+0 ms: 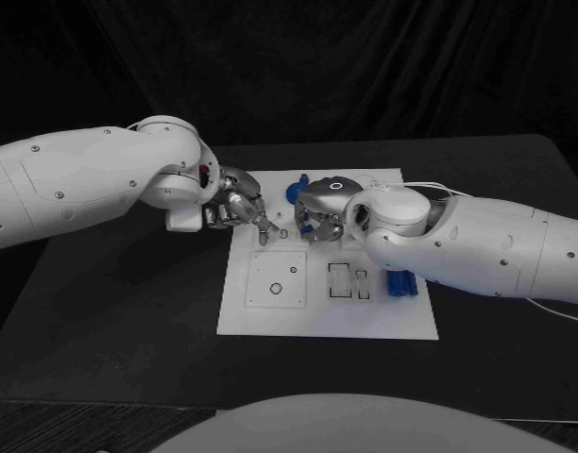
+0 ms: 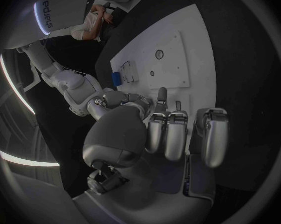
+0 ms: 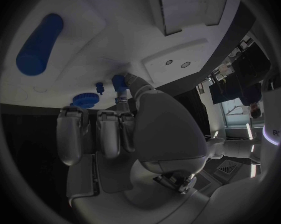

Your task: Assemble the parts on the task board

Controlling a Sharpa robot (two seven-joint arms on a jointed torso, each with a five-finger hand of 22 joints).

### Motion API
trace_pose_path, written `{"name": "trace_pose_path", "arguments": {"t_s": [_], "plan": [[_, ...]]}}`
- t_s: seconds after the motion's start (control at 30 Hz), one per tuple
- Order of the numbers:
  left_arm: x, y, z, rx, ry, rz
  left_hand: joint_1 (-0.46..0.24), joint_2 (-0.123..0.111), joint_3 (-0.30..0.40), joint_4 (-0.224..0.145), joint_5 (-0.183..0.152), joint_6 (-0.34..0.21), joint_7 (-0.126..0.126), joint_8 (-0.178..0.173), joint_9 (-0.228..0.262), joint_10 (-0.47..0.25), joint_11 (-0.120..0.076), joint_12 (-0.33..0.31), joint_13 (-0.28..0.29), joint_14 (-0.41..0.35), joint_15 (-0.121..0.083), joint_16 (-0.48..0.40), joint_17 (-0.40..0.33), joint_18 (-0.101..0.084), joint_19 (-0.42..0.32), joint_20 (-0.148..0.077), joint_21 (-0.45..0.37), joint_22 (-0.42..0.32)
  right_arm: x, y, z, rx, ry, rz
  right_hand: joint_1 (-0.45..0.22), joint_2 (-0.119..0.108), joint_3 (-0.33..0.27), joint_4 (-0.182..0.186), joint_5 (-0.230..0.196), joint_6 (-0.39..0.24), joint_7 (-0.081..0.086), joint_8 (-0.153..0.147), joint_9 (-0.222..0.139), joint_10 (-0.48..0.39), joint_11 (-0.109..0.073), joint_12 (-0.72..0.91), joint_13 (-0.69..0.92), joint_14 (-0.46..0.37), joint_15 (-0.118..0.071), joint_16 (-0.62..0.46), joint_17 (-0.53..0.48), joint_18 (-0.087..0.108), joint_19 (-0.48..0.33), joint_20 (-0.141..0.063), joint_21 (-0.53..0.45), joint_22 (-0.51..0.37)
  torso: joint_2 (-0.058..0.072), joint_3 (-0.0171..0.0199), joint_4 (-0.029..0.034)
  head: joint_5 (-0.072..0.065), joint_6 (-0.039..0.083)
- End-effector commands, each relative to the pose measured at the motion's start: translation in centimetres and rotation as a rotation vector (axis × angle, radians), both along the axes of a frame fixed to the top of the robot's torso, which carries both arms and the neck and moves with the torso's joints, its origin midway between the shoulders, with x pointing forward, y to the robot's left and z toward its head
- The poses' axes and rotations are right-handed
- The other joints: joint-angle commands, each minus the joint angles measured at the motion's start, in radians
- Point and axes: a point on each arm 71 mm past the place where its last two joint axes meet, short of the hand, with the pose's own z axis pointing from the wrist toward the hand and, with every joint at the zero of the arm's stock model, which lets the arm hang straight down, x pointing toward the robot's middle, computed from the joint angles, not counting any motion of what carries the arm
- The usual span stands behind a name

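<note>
while the right robot hand point(image 3: 125, 134) pinches a small blue piece, its wrist view reveals a blue cylinder point(image 3: 38, 45).

The one readable text is a brand word point(image 2: 49, 13), "sharpa", running along the robot's white shell beside a lit ring in the left wrist view. Nothing readable stands on the task board point(image 1: 371, 321).
</note>
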Motion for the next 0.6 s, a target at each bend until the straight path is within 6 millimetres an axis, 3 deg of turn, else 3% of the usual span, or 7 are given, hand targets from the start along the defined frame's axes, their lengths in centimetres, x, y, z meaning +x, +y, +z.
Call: {"name": "trace_pose_path", "arguments": {"t_s": [0.03, 0.17, 0.4, 0.6], "plan": [[-0.08, -0.19, -0.05, -0.009, 0.009, -0.008, 0.007, 0.002, 0.004, -0.004, 0.006, -0.001, 0.004, -0.007, -0.001, 0.104, 0.006, 0.003, 0.263, 0.106, 0.007, 0.003, 0.263, 0.013, 0.031, 0.004, -0.004, 0.194, -0.09, 0.02, -0.31, -0.021, 0.018, 0.008, -0.013, -0.003, 0.0, 0.009, -0.007, -0.028, 0.013, -0.026, -0.017, 0.1, 0.015, 0.002, 0.255, 0.088, 0.014, -0.004, 0.178, 0.017, 0.056, 0.011, -0.007, 0.23, 0.001, -0.0005, 0.0005, 0.001, 0.0], [-0.07, -0.17, -0.05, -0.009, 0.01, -0.008, 0.007, 0.002, 0.004, -0.004, 0.006, -0.001, 0.004, -0.007, -0.001, 0.104, 0.006, 0.003, 0.263, 0.106, 0.007, 0.003, 0.263, 0.013, 0.031, 0.004, -0.004, 0.194, -0.08, -0.04, -0.36, -0.023, 0.019, 0.008, -0.02, -0.009, 0.0, 0.012, -0.016, -0.063, 0.027, -0.06, -0.037, 0.1, 0.026, 0.002, 0.253, 0.088, 0.024, -0.004, 0.178, 0.017, 0.056, 0.021, -0.007, 0.23, 0.0, -0.0006, 0.0003, 0.001, 0.0], [-0.07, -0.23, -0.07, -0.008, 0.011, -0.01, 0.007, 0.003, 0.005, -0.004, 0.006, -0.001, 0.005, -0.008, -0.002, 0.104, 0.006, 0.003, 0.263, 0.106, 0.007, 0.003, 0.263, 0.013, 0.03, 0.004, -0.004, 0.193, -0.1, -0.1, -0.36, -0.02, 0.019, 0.01, -0.031, -0.021, -0.007, 0.021, -0.059, -0.113, 0.035, -0.104, -0.066, 0.1, 0.019, 0.002, 0.253, 0.088, 0.021, -0.004, 0.178, 0.018, 0.056, 0.024, -0.007, 0.23, 0.0, 0.0001, 0.0003, 0.001, 0.0], [-0.05, -0.23, -0.07, -0.007, 0.012, -0.011, 0.008, 0.003, 0.005, -0.004, 0.006, -0.001, 0.005, -0.009, -0.002, 0.104, 0.006, 0.003, 0.263, 0.106, 0.007, 0.003, 0.263, 0.013, 0.03, 0.004, -0.005, 0.193, -0.25, -0.35, -0.2, -0.004, 0.011, 0.013, -0.034, -0.03, -0.016, 0.031, -0.086, -0.148, 0.02, -0.127, -0.084, 0.1, 0.004, 0.002, 0.253, 0.088, 0.01, -0.004, 0.178, 0.018, 0.056, 0.014, -0.007, 0.23, 0.0, 0.0005, -0.0007, 0.0, 0.0]]}}
